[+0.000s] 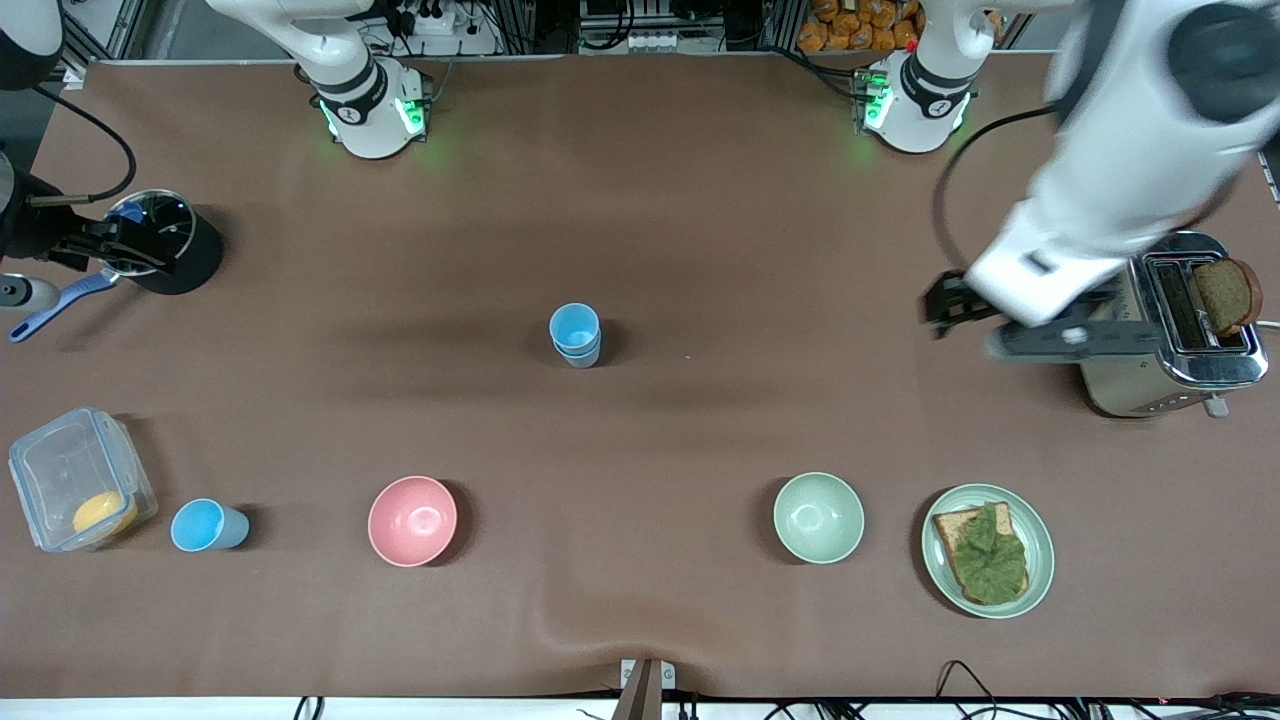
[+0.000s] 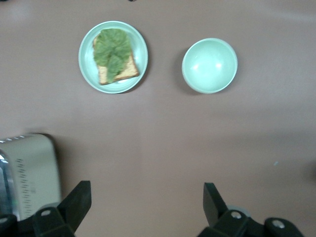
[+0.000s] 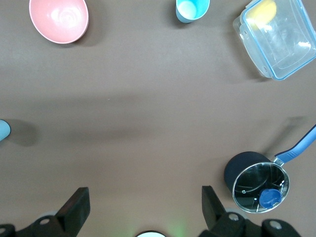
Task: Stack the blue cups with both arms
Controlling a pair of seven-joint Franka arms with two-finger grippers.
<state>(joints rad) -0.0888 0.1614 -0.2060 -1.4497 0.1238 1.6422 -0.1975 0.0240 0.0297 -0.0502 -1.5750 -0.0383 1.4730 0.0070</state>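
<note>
Two blue cups (image 1: 575, 335) stand nested upright at the table's middle, a sky-blue one in a greyer one; their edge shows in the right wrist view (image 3: 3, 130). A further sky-blue cup (image 1: 206, 525) stands near the front edge beside a clear box, and it also shows in the right wrist view (image 3: 192, 9). My left gripper (image 1: 950, 303) is open and empty, up in the air beside the toaster; in the left wrist view (image 2: 146, 205) only bare table lies between its fingers. My right gripper (image 1: 125, 245) is open and empty over the black pot, as the right wrist view (image 3: 144, 206) shows.
A toaster (image 1: 1175, 335) with a bread slice stands at the left arm's end. A black pot (image 1: 175, 250) with a blue handle stands at the right arm's end. Along the front are a clear box (image 1: 75, 480), pink bowl (image 1: 412, 520), green bowl (image 1: 818, 517) and plate with toast (image 1: 1035, 550).
</note>
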